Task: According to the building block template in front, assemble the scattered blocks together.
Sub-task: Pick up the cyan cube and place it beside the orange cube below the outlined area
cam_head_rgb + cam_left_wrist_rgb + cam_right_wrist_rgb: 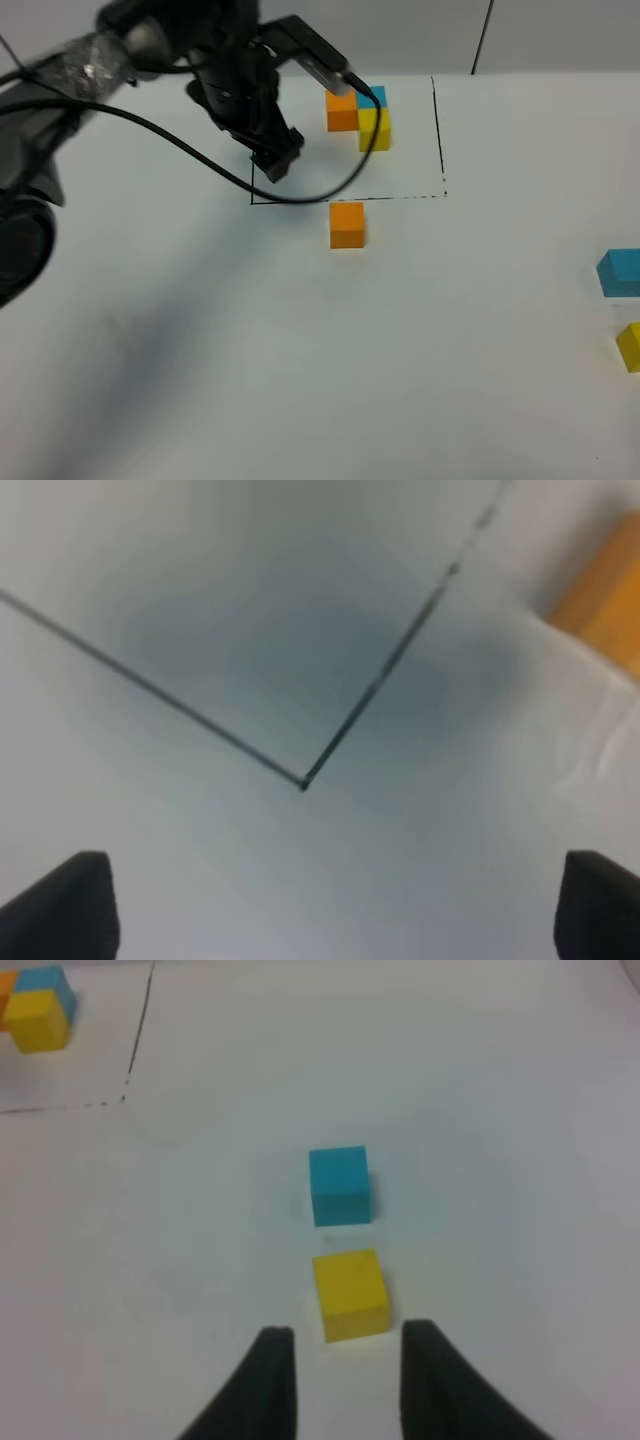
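Orange block [347, 224] sits just near of marked outline [438, 130]; left fingers [62, 908] spread, empty, over its corner. Right fingers [272, 1385] spread, short of yellow block [350, 1294]. Risk: off-centre pinch twists block.

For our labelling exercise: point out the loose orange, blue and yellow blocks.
loose orange block [347, 213], exterior high view, top face
loose blue block [338, 1170], right wrist view, top face
loose yellow block [348, 1278], right wrist view, top face

I note a white table [200, 350], its thin black outline [438, 130] partly dashed. The template stack [372, 118]: orange, blue, yellow. Loose pieces: orange block [347, 224], blue block [620, 272], yellow block [630, 346].
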